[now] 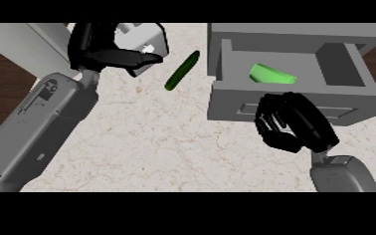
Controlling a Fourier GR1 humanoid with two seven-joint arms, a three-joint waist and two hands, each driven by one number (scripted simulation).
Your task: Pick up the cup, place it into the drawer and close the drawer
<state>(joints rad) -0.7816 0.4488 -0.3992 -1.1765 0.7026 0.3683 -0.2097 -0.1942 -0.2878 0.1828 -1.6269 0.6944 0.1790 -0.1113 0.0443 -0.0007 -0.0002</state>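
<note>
Nearest us, the grey right forearm (341, 174) comes in from the lower edge. The right hand (294, 124) sits just in front of the drawer (226, 62), at the middle of its front panel. Its fingers are curled inward and we see nothing held in them. We cannot tell whether it touches the panel.

The drawer stands pulled out over the pale worktop (176, 139). The green cup (272, 74) lies inside it, left of the middle. The cup is on its side.

At the left, the left forearm (44, 119) runs up to the left hand (103, 55), which rests spread with fingers up and thumb pointing right, holding nothing. A cucumber (182, 70) lies slanted on the worktop between this hand and the drawer, touching neither. Behind the left hand stands a grey-white appliance (143, 37).
</note>
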